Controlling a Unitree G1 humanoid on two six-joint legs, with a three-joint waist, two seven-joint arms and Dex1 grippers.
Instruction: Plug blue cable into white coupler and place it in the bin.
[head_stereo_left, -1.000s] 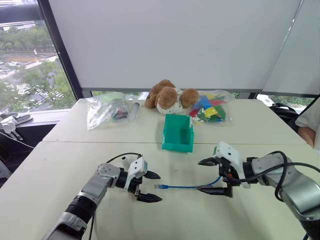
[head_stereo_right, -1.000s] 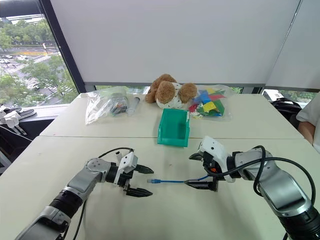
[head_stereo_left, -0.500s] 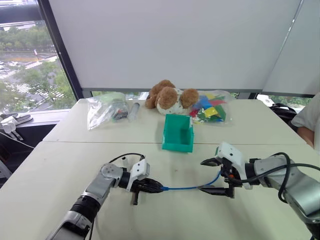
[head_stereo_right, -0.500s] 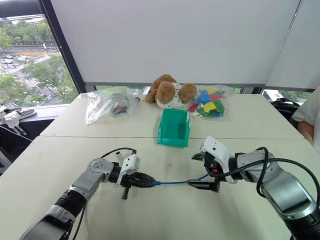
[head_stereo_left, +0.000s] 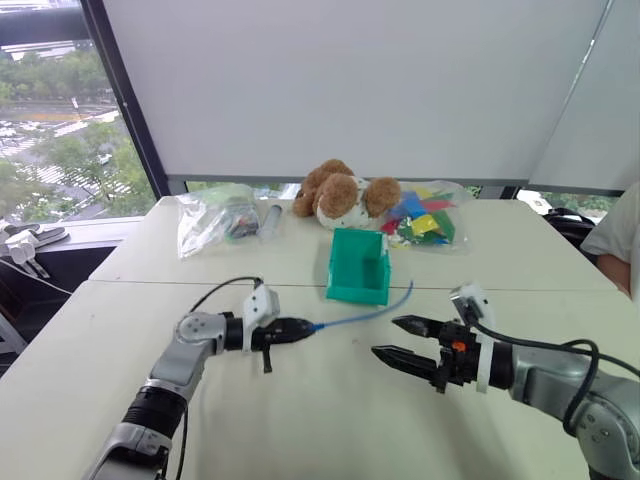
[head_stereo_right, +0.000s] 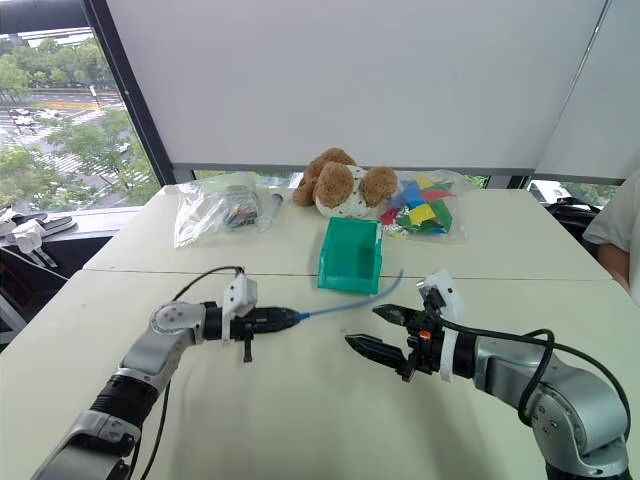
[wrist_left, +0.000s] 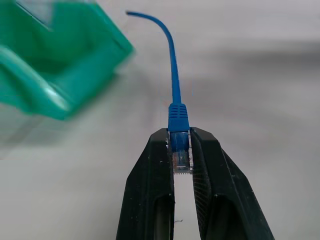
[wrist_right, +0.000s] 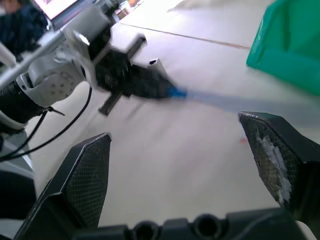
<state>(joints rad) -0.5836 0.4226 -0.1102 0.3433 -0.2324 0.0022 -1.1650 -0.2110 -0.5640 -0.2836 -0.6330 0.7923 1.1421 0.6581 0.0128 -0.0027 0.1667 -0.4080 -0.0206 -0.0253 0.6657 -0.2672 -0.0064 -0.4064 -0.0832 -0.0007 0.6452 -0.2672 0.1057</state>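
Right gripper (head_stereo_left: 398, 340), two black fingers spread wide, empty, hovers over the pale table (head_stereo_left: 300, 430). At its nine o'clock, left gripper (wrist_left: 181, 150) pinches the thin blue cable's (head_stereo_left: 365, 314) clear plug. Twelve o'clock, beyond the cable: small teal-green plastic bin (head_stereo_left: 357, 266), upright.

Office (high windows (head_stereo_left: 60, 130), tables (head_stereo_left: 500, 250))
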